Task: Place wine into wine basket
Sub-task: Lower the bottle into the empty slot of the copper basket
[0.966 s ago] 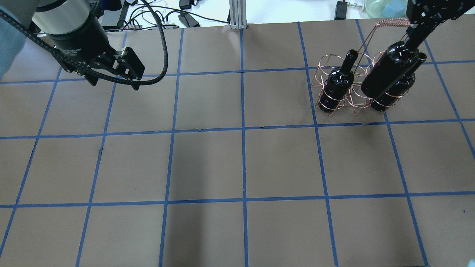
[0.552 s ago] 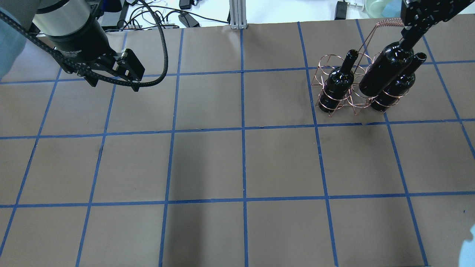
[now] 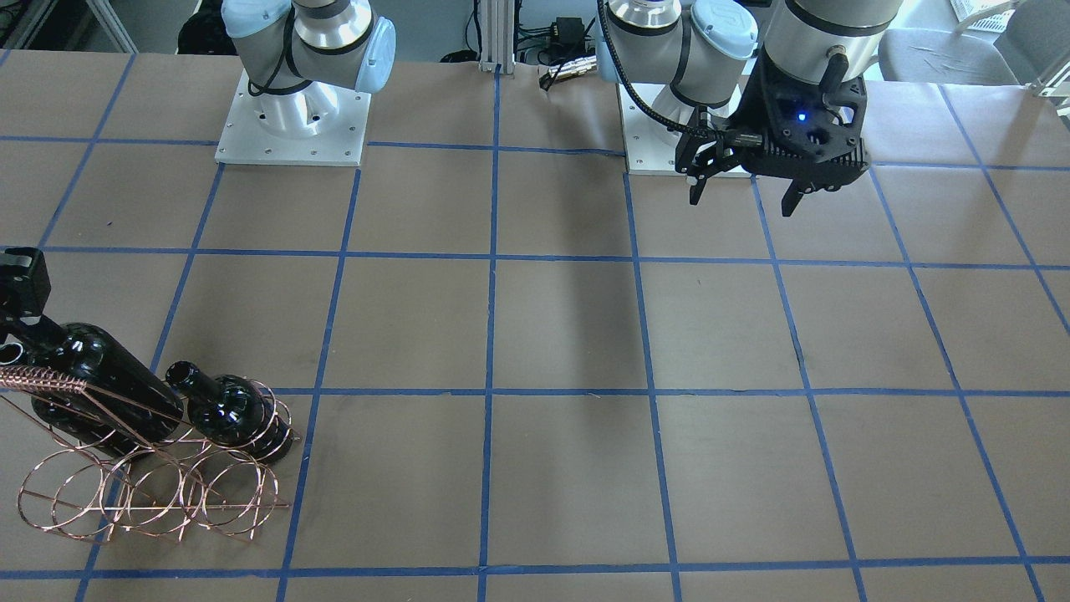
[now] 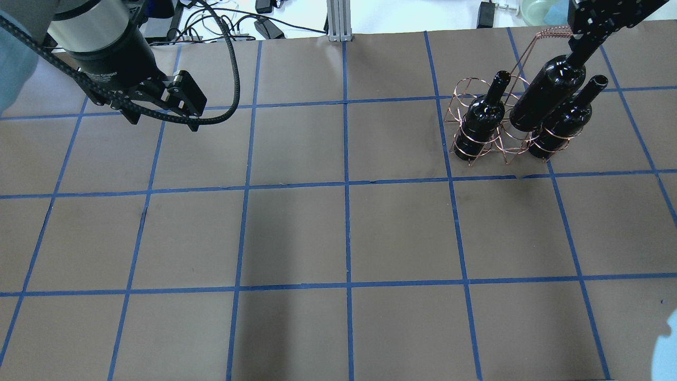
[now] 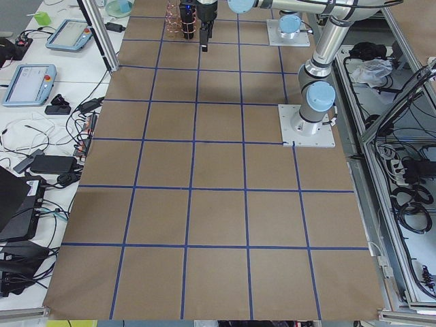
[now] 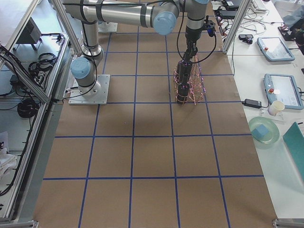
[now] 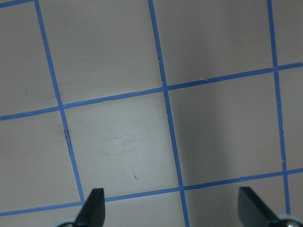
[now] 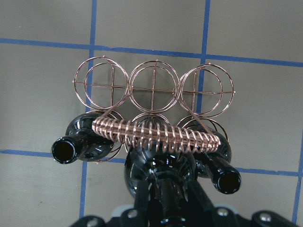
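The wine basket [image 4: 505, 151] is a copper wire rack at the table's far right; it also shows in the front view [image 3: 150, 502] and the right wrist view [image 8: 154, 87]. Two dark bottles stand in its end loops [image 4: 480, 120] [image 4: 563, 124]. My right gripper [image 4: 576, 45] is shut on the neck of a third dark wine bottle [image 4: 542, 98], held upright with its base at the middle loop between the other two. In the right wrist view this bottle [image 8: 158, 182] hangs below the twisted handle [image 8: 156, 132]. My left gripper [image 4: 185, 103] is open and empty, above the far left of the table.
The basket's other row of three loops [image 8: 154, 87] holds nothing. Brown paper with a blue tape grid [image 4: 346, 185] covers the table. Cables and a metal post [image 4: 337, 21] lie beyond the far edge. The arm bases [image 3: 292, 125] stand at the robot's side.
My right gripper has lowered the held bottle toward the basket's middle loop, and the bottle now looks smaller and lower between the other two. The left arm has barely moved.
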### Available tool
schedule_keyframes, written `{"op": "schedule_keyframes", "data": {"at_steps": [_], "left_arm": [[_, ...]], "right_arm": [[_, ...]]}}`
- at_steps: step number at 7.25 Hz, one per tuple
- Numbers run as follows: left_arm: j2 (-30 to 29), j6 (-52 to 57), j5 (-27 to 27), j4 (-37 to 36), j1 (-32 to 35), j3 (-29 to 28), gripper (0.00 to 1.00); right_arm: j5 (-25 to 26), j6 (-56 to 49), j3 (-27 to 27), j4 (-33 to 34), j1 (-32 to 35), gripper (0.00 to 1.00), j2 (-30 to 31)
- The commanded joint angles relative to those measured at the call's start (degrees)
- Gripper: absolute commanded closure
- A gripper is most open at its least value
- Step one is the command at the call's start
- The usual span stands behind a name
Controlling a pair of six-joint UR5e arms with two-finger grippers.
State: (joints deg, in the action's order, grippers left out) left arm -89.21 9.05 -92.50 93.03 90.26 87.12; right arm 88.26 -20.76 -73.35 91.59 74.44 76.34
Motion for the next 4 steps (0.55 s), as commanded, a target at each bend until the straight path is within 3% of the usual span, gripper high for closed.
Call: {"op": "schedule_keyframes", "data": {"at_steps": [1, 4], "left_arm": [[0.0, 0.3, -1.7, -0.1, -0.1, 0.2, 0.00], [0.0, 0.3, -1.6, 0.0, 0.0, 0.2, 0.00]], "right_arm": [[0.2, -0.1, -1.6, 0.1, 0.0, 0.98, 0.2], [0.3, 0.0, -2.5, 1.3, 0.4, 0.94, 0.0]]}}
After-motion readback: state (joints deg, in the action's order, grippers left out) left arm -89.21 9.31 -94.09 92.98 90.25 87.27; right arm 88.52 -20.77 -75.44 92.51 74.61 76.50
